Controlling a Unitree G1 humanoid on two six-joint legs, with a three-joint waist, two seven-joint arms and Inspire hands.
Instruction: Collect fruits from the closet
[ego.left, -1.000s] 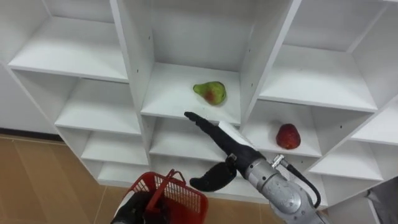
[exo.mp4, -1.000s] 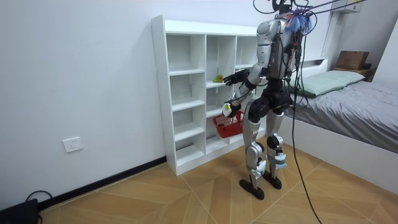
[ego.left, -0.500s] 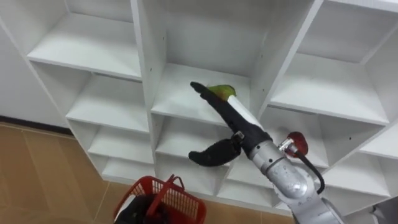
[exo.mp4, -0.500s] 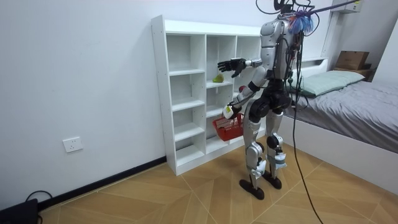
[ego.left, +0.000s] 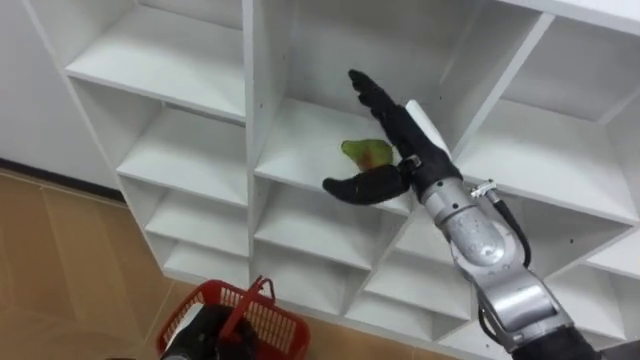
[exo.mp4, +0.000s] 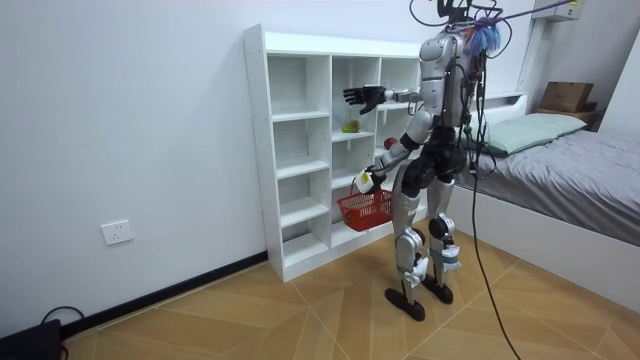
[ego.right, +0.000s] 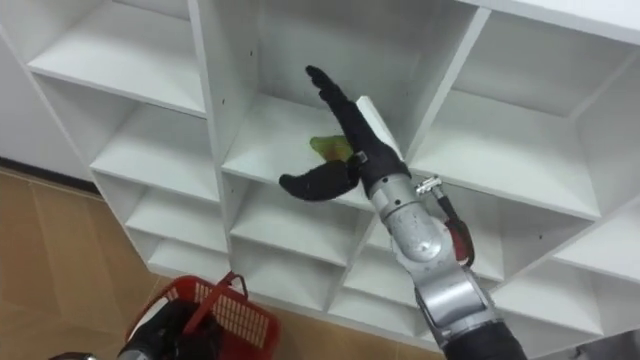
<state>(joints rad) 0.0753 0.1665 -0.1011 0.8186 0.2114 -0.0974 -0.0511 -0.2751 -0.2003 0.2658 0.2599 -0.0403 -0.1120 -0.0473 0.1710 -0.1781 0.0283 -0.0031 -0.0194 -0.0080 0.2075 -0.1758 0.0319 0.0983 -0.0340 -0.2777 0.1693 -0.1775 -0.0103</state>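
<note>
Fingers (ego.left: 380, 100) of our right hand (ego.left: 412, 138) straight and spread, holding nothing, just over the green, red-blushed pear (ego.left: 368, 152) on the closet shelf (ego.left: 295, 150); we see left hand (ego.left: 200, 335) gripping the red basket (ego.left: 272, 322).

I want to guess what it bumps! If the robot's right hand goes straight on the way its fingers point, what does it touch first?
Probably the white back wall of that closet compartment. The right hand points over the pear, not at it, though depth is hard to judge.
</note>
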